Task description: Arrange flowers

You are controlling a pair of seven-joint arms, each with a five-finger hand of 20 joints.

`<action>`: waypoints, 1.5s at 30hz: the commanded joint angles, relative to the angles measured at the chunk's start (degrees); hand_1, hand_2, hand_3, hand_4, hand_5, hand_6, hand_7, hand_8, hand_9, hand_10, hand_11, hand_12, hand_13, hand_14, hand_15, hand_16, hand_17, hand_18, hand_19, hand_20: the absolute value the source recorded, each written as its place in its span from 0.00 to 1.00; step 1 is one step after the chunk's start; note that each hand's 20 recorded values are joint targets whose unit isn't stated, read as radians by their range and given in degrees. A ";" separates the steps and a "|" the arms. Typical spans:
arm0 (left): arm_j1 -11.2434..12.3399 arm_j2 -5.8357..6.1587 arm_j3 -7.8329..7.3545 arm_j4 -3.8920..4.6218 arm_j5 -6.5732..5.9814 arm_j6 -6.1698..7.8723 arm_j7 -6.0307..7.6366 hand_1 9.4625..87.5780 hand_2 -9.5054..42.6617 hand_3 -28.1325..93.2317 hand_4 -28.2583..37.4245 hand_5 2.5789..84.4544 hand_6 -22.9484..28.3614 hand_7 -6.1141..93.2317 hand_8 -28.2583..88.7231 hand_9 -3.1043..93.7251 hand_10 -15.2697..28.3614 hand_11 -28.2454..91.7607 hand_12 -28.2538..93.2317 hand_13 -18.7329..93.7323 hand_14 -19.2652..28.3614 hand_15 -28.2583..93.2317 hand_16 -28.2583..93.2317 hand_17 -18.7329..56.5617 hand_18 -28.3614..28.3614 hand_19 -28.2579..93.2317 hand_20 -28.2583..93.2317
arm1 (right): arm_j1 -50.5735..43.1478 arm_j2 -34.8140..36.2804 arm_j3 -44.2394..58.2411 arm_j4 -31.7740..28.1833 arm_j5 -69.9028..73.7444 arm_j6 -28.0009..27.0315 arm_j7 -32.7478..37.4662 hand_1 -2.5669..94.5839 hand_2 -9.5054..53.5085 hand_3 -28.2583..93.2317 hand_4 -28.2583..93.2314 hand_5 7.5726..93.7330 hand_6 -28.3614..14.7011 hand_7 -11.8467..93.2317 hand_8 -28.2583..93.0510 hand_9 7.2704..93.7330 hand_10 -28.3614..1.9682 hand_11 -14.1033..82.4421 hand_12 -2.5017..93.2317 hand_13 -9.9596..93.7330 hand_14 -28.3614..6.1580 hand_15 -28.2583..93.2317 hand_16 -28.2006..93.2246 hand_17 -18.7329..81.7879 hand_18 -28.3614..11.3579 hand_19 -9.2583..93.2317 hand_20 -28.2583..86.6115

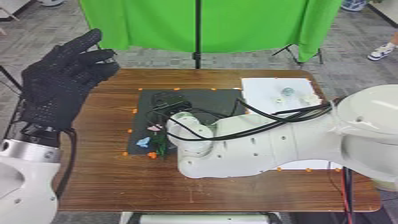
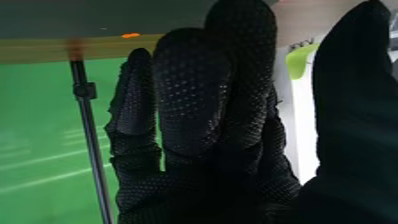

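Head view: right hand (image 1: 171, 103) apparently released over the dark mat (image 1: 220, 95); left hand (image 1: 58, 77) raised, fingers loose.

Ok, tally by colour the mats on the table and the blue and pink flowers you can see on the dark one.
Dark mat: 1
White mat: 1
Blue flower: 1
Pink flower: 1
Total: 4, visible ones only; the right arm covers part of the mats.
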 commanded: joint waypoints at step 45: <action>21.48 -9.09 -7.89 -3.50 -1.81 9.02 3.67 0.14 0.35 0.86 0.01 0.37 0.58 0.22 0.15 0.36 0.83 0.48 0.33 0.39 1.00 0.73 0.13 0.16 0.96 0.71 0.49 | -46.65 44.84 61.68 -13.45 -17.65 -11.80 17.98 0.34 0.07 0.80 0.01 0.41 0.43 0.17 0.16 0.82 0.33 0.36 0.17 0.89 0.53 0.72 0.35 0.55 0.08 1.00 0.23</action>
